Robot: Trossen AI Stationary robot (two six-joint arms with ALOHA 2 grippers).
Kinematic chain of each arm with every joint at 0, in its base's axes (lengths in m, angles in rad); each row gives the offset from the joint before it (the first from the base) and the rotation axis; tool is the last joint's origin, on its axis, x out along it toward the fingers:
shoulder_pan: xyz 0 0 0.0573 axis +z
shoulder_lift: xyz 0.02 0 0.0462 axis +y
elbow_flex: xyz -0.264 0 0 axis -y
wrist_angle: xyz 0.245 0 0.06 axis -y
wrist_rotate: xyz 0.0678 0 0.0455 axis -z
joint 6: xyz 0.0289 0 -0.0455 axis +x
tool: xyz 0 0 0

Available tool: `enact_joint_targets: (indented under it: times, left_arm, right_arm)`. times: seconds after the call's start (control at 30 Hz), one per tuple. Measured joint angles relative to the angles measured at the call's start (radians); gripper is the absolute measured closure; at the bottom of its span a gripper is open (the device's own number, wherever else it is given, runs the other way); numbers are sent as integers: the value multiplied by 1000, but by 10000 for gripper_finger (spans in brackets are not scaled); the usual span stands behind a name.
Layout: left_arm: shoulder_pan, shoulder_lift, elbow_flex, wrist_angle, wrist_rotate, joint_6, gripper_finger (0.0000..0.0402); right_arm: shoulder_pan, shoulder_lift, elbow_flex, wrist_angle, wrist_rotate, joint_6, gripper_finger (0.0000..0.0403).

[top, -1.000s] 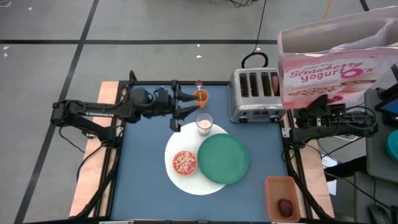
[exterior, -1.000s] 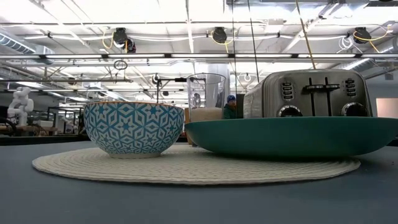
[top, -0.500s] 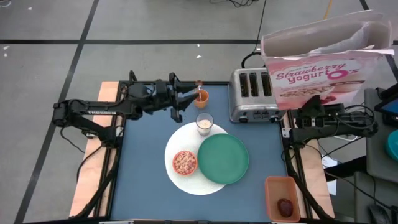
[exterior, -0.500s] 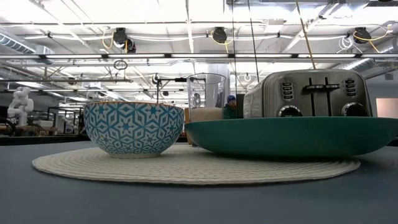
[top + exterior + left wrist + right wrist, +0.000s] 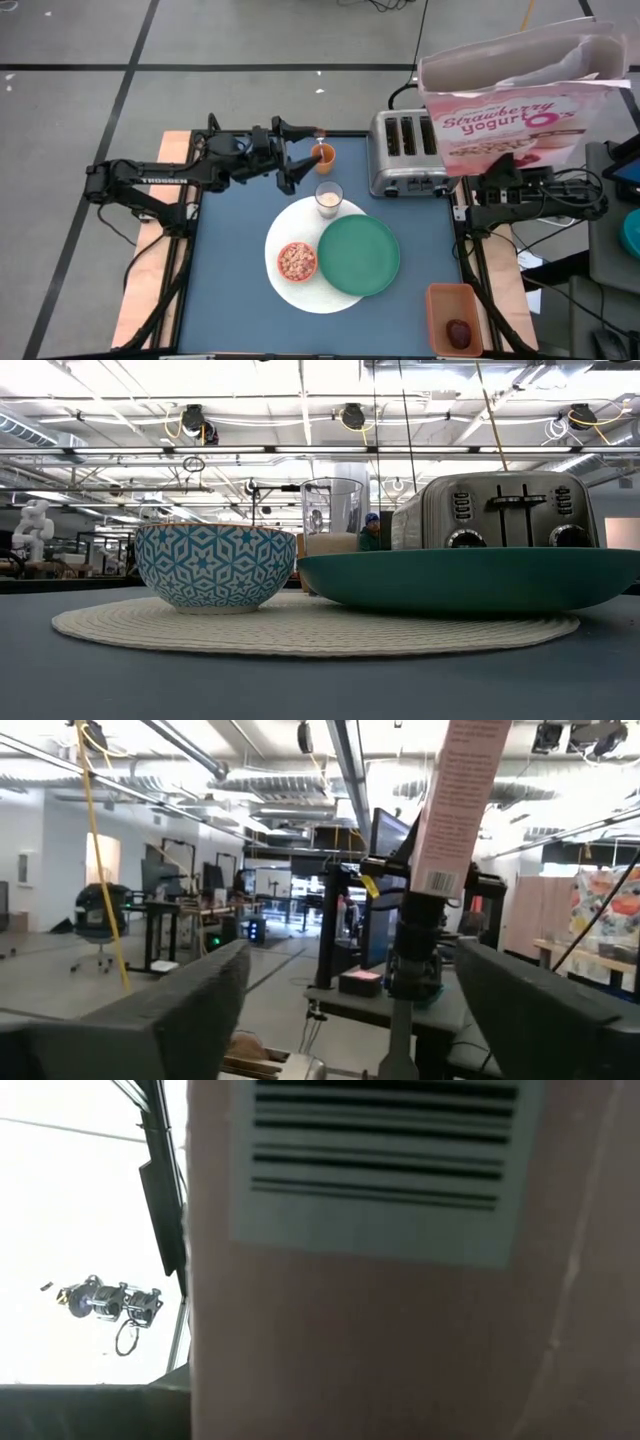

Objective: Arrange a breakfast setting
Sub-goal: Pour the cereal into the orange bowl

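Your left gripper is wide open w/ nothing held, orange cup on the table far below the fingers, so swinging out sideways would pass above it.

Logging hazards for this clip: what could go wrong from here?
The left gripper, open, is well above the orange cup near the table's back edge; pulling away would not tip it. The milk glass stands close by. The right arm holds the cereal box high above the toaster; a slip would drop it.
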Motion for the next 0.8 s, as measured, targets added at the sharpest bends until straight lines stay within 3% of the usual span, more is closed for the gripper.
enact_joint_targets:
  times: [0.13, 0.33, 0.63, 0.8]
  left_arm:
    - [-1, 24, 0, 35, 0, -48, 10]
    - [-2, 141, 48, 120, 0, -57, 7]
    - [-9, 389, 437, -66, 53, 51, 7]
    - [-9, 490, 599, -74, 109, 52, 7]
  right_arm:
    - [0, 1, 0, -11, 0, 0, 184]
    - [0, 31, 0, -13, 0, -4, 184]
    - [0, 56, -1, -16, 0, -5, 184]
    - [0, 56, -1, -20, 0, -5, 184]
